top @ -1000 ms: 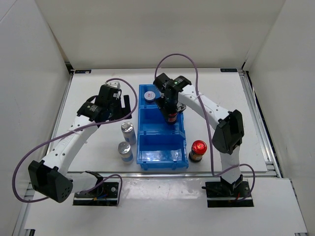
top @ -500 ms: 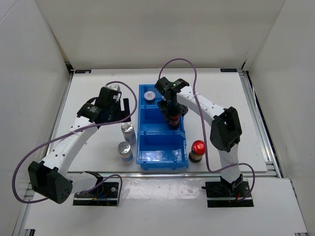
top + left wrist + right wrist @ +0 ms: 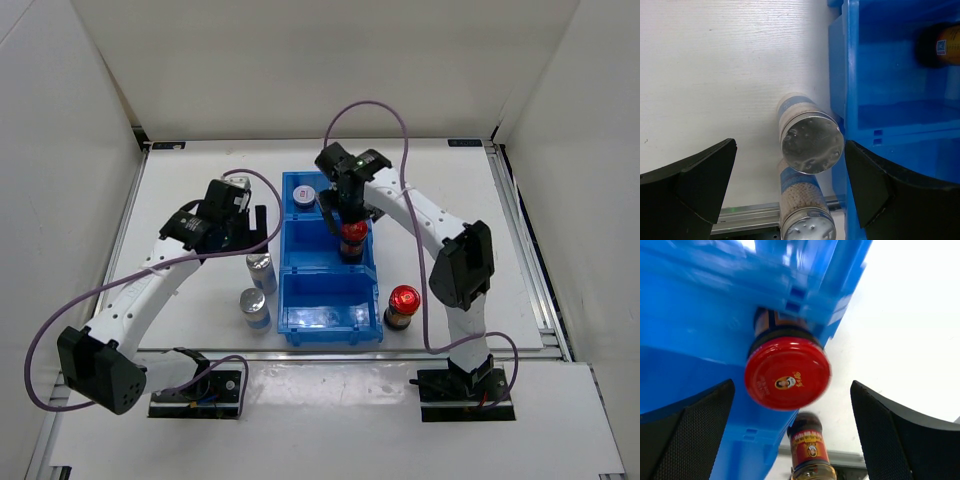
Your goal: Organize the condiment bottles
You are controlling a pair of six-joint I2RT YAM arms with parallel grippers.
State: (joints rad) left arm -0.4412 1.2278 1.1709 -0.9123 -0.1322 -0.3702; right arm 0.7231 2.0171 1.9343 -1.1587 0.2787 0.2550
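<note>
Left gripper (image 3: pixel 790 145), jaws wide and empty, hangs straight above an upright silver-capped bottle (image 3: pixel 811 142) just beside the blue bin (image 3: pixel 330 300)'s left wall. Right gripper (image 3: pixel 792 383), equally wide and empty, sits over the red-capped bottle (image 3: pixel 787 372) standing in the middle compartment.

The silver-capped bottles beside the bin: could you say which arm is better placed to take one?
Probably left: its open fingers hover over a silver-capped bottle; the right fingers, over the red-capped bottle in the bin.
</note>
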